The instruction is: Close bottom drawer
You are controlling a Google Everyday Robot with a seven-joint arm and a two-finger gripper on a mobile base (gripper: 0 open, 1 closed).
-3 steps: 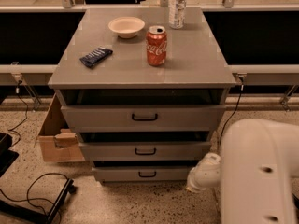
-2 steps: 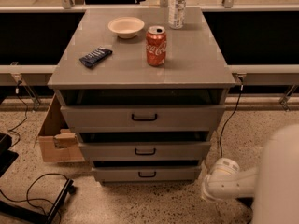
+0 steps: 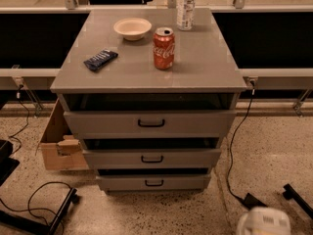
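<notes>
The bottom drawer (image 3: 154,182) is the lowest and narrowest of three grey drawer fronts in a grey cabinet, with a small black loop handle (image 3: 154,183). It stands pulled out a little, with a dark gap above its front. The two wider drawers above it, the top (image 3: 149,124) and the middle (image 3: 151,158), also stand ajar. Only a blurred white part of my arm (image 3: 264,223) shows at the bottom right corner, on the floor side of the cabinet. The gripper is partly out of view.
On the cabinet top (image 3: 205,62) sit a white bowl (image 3: 132,28), a red cola can (image 3: 164,48), a dark snack bar (image 3: 100,59) and a clear bottle (image 3: 186,6). A cardboard box (image 3: 57,142) stands at the left. Cables (image 3: 34,199) and a plug (image 3: 254,199) lie on the speckled floor.
The large white arm that filled the lower right has drawn back down and right, now only a small blur at the corner. The drawers look unchanged.
</notes>
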